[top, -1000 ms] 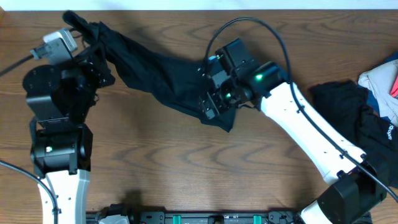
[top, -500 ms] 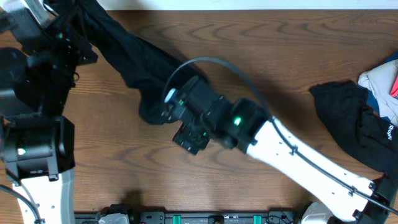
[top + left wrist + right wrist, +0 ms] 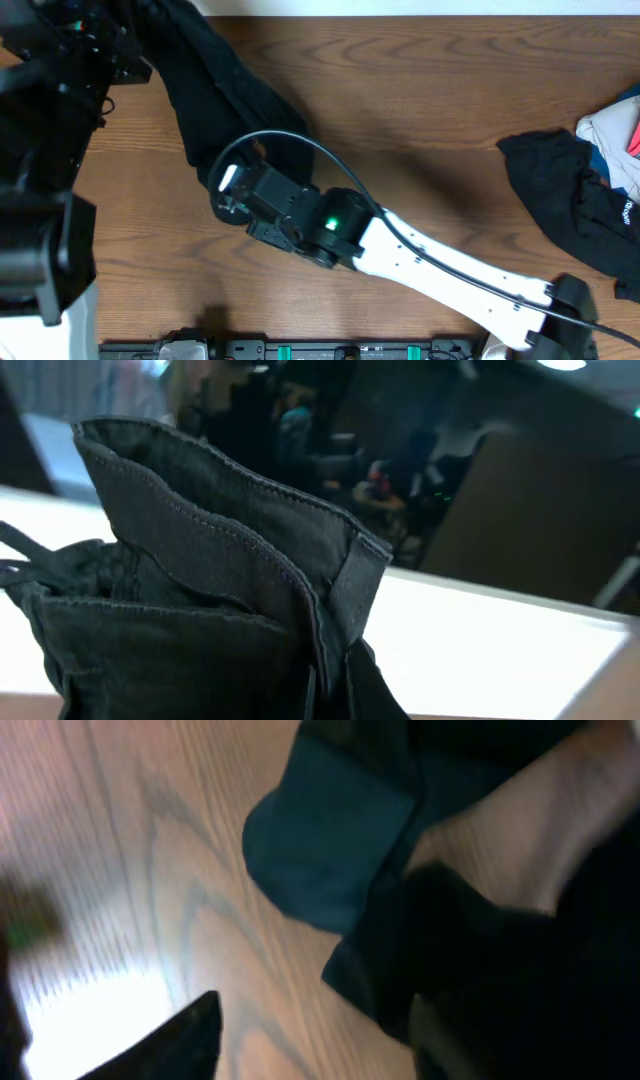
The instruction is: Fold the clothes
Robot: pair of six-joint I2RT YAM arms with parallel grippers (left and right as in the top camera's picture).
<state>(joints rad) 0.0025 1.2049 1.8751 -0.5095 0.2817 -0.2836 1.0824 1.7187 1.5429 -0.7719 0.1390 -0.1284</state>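
Observation:
A black garment [image 3: 235, 100] hangs in a long band from the table's far left corner down to the middle left. My left gripper [image 3: 130, 30] is raised there and shut on its top end. In the left wrist view a stitched hem of the garment [image 3: 200, 590] fills the left and lower part of the frame and hides the fingers. My right gripper [image 3: 225, 188] is low at the garment's lower end. In the right wrist view its fingers [image 3: 315, 1040] are apart with bare wood between them. The right finger lies against the fabric [image 3: 330, 840].
A pile of other clothes lies at the right edge: a black garment [image 3: 555, 185] with a small white mark [image 3: 627, 210], and a whitish one with pink and blue [image 3: 608, 128]. The wooden table [image 3: 420, 90] shows between the two. The right arm [image 3: 450, 270] crosses the front.
My right gripper has swept left and toward the front, from the table's middle to the garment's lower end. My left arm has risen, drawing the garment's top end up and left.

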